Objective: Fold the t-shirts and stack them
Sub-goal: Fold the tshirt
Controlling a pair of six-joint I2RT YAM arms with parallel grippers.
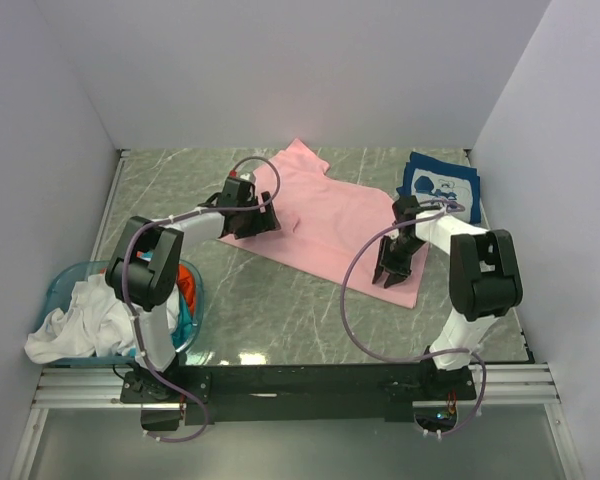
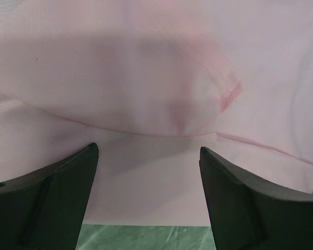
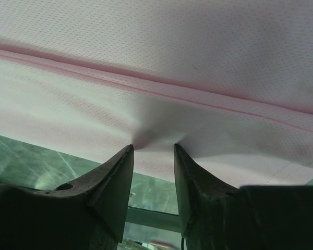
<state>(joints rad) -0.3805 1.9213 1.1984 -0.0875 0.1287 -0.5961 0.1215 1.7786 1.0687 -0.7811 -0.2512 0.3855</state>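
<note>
A light pink t-shirt (image 1: 330, 215) lies spread flat across the middle of the table. My left gripper (image 1: 252, 224) hovers over its left edge, open, with only pink cloth (image 2: 146, 78) and a folded sleeve hem below the wide-apart fingers (image 2: 148, 156). My right gripper (image 1: 388, 275) is at the shirt's near right corner. Its fingers (image 3: 153, 148) stand partly open, tips pressing into the hemmed cloth (image 3: 172, 52), which puckers between them. A folded navy t-shirt (image 1: 438, 185) with white print lies at the back right.
A translucent blue round basket (image 1: 62, 285) stands at the near left, with white (image 1: 70, 325), orange (image 1: 187, 280) and teal (image 1: 186, 316) cloth spilling out. Green marble table (image 1: 280, 310) shows around the shirt. Walls close in on the left, back and right.
</note>
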